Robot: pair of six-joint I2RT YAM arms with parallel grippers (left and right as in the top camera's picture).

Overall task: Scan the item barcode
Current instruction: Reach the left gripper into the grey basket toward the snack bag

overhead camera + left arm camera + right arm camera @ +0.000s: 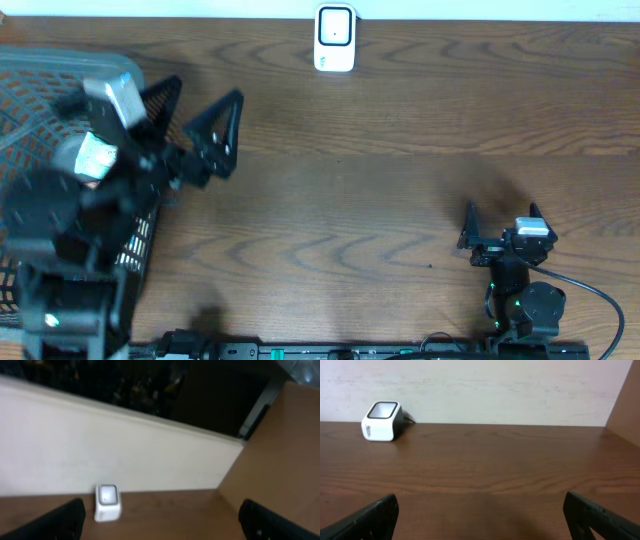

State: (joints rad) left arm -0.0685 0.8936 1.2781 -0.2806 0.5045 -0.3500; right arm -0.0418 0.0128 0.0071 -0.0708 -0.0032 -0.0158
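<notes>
One white barcode scanner stands at the far middle edge of the table, one grey wire basket lies far left, and two grippers, left gripper beside the basket and right gripper near right, both have jaws spread wide.

Scanner at the table's far edge (about midway along it), basket at its left end

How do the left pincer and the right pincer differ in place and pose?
The left pincer hangs beside the wire basket at the left of the table; the right pincer sits near the front right edge. The left pincer angles aslant across the table; the right pincer points straight at the far wall. Both are open and empty, with the scanner ahead.
</notes>
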